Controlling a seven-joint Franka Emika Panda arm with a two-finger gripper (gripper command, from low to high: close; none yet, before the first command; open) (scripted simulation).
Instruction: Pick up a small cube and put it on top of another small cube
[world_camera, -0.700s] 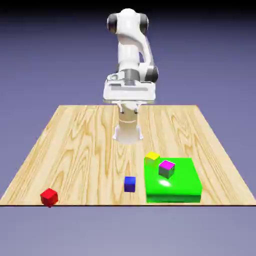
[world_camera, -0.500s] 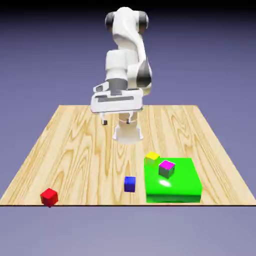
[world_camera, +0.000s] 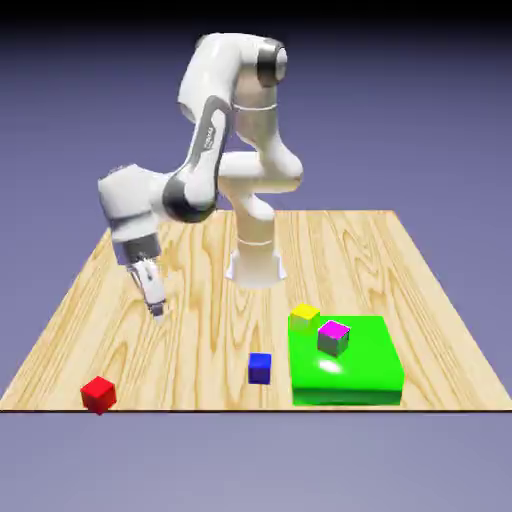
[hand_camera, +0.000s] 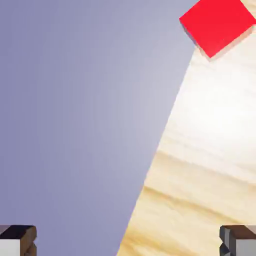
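The small red cube (world_camera: 98, 393) rests on the wooden table near its front edge, at the exterior view's left. In the hand view the red cube (hand_camera: 218, 23) lies at the top right, close to the table's edge. My gripper (world_camera: 155, 300) hangs above the table, behind the red cube and a bit toward the exterior view's right, tilted. Its fingers (hand_camera: 18, 239) stand wide apart with nothing between them, so the gripper (hand_camera: 128, 240) is open. A blue cube (world_camera: 260, 368) sits on the table and a yellow cube (world_camera: 305, 317) on the green block toward the exterior view's right.
A flat green block (world_camera: 360, 370) lies at the front right of the table (world_camera: 200, 290), with a small grey cube with a magenta top (world_camera: 333, 338) on it. The robot's base (world_camera: 256, 262) stands at the table's middle back.
The arm has swung from the table's middle back toward the exterior view's left and come lower, toward the red cube. The cubes have not moved.
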